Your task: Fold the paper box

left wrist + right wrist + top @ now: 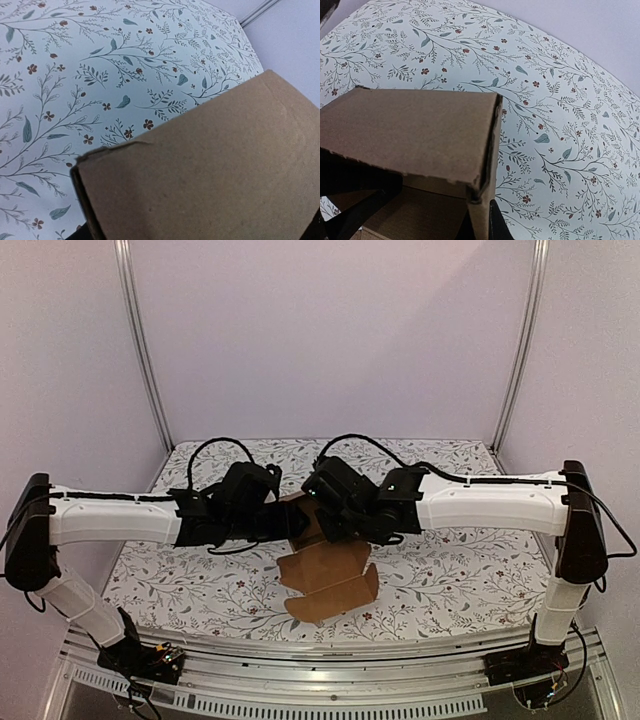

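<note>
1. cardboard front and centre: the paper box [330,575] sits in the middle of the table [180,580], plain brown against the floral cloth [75,75].
2. it's half-formed. from the top camera, the far part stands up under the two wrists, while loose panels and flaps lie spread toward the near edge.
3. both arms reach in from the sides and meet right over the box's far end, almost nose to nose.
4. left gripper [290,523] is tucked against the raised part from the left. on its wrist camera a broad brown panel [210,170] fills the lower right, tilted, with one torn-looking corner at the left.
5. only slivers of black show at the bottom of that view, so i cannot tell how wide the left jaws stand or whether they have the card.
6. right gripper [318,518] comes in from the other side, touching the same raised section.
7. on its wrist camera we're looking at a folded corner of the box [410,125]: a flat top panel, a wall dropping away at its right edge, the hollow inside below.
8. one of the fingers [496,227] shows dark just outside that wall, and more black sits to the left under the panel.
9. those jaws look to be pinching the wall.
</note>
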Motion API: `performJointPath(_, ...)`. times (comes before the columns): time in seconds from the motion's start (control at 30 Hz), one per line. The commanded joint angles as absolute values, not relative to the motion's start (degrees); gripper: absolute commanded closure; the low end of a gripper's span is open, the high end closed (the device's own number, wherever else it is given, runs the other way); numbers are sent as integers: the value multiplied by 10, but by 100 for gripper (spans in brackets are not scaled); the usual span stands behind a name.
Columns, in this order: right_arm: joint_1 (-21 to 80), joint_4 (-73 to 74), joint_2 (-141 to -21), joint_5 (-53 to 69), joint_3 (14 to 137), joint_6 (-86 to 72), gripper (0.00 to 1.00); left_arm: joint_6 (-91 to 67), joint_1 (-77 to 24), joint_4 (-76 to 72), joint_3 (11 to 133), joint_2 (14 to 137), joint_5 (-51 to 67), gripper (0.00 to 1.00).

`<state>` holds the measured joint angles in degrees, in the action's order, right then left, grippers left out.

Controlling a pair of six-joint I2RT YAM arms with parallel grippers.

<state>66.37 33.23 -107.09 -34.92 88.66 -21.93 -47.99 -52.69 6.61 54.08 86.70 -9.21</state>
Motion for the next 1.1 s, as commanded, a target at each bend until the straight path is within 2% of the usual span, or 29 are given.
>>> performJointPath(0.0, 684, 312, -1088, -317, 899, -222, 100, -455, -540, -6, 541, 837, -57, 43)
performJointPath(0.37, 660, 249, -1068, -277, 843, -188, 100, -379, -516, 84, 487, 732, -107, 33)
performJointPath(0.47, 654, 212, -1055, -256, 818, -159, 100, -360, -502, 103, 473, 701, -84, 32)
performJointPath(0.77, 624, 66, -1027, -162, 728, -123, 100, -314, -492, 139, 446, 628, -62, 31)
performJointPath(1.07, 619, -129, -1033, -69, 648, -60, 100, -307, -480, 113, 451, 652, -29, 37)
